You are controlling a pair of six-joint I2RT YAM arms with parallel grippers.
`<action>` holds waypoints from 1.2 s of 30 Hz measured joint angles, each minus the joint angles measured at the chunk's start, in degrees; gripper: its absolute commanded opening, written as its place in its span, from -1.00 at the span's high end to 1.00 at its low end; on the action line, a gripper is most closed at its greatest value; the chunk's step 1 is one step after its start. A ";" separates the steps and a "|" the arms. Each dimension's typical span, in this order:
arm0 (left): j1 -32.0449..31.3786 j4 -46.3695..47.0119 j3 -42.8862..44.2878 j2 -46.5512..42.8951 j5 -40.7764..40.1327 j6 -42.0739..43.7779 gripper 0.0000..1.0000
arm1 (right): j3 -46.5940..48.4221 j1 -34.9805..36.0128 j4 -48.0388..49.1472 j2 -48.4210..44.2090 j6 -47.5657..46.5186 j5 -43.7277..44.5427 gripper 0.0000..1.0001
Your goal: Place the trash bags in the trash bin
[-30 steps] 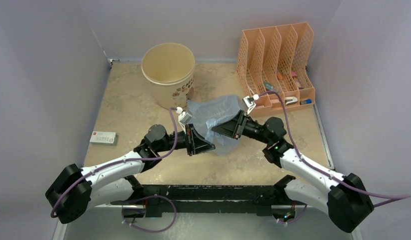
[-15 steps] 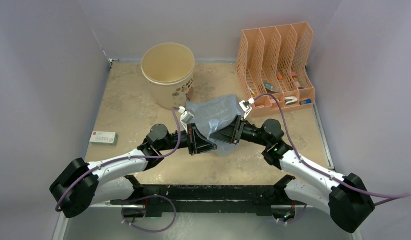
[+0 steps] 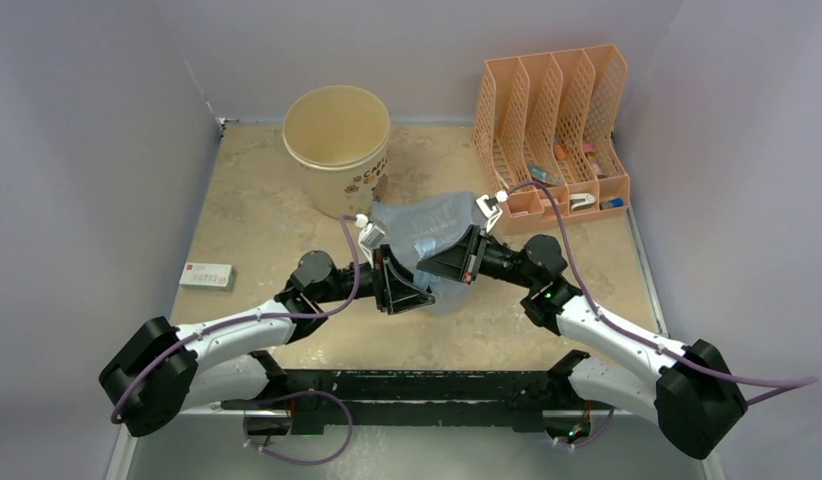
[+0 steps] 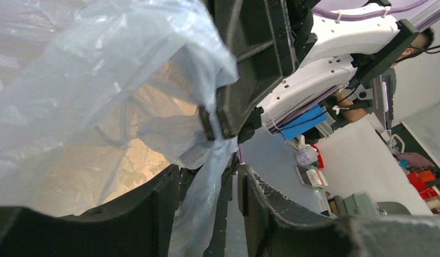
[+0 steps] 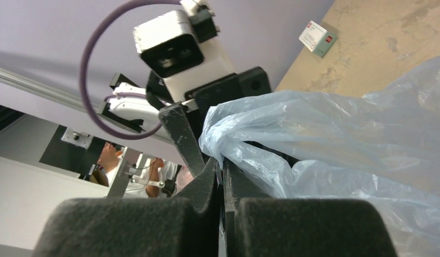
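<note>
The pale-blue translucent trash bag (image 3: 434, 222) lies crumpled at the table's middle, just in front of the cream trash bin (image 3: 353, 186), which stands upright at the back. My right gripper (image 3: 433, 269) is shut on a fold of the bag's edge (image 5: 244, 140), its fingertips (image 5: 222, 164) pressed together. My left gripper (image 3: 418, 293) faces it, almost touching. In the left wrist view the left gripper (image 4: 207, 176) is open, and a loose strip of the bag (image 4: 199, 203) hangs between its fingers. The right gripper (image 4: 232, 116) pinches the bag just above.
An orange mesh file organizer (image 3: 553, 128) with small items stands at the back right. A small white box (image 3: 207, 275) lies near the left wall. Walls close in the table on the left, back and right.
The left gripper's jaws have opened off the bag. The right gripper moved a little left toward the left gripper and closed on the bag's edge.
</note>
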 measured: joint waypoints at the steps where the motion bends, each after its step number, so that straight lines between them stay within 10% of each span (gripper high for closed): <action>1: 0.00 0.20 -0.22 -0.13 -0.13 -0.11 0.05 | 0.00 0.00 0.94 0.00 0.66 0.00 1.00; 12: 0.00 12.33 -2.36 4.96 -0.31 -1.95 -0.37 | -0.94 0.00 6.47 1.18 4.76 -0.09 1.00; 23: 0.00 16.13 -1.05 9.03 -0.07 -1.27 0.96 | -1.38 0.11 8.04 1.38 6.23 -0.07 1.00; 28: 0.00 16.46 -0.24 9.03 0.33 -1.01 1.00 | -1.84 0.11 7.89 0.98 6.14 -0.04 0.80; 36: 0.00 14.62 -0.52 8.11 1.60 -1.01 1.00 | -0.72 0.22 0.46 -2.12 1.44 1.40 -0.04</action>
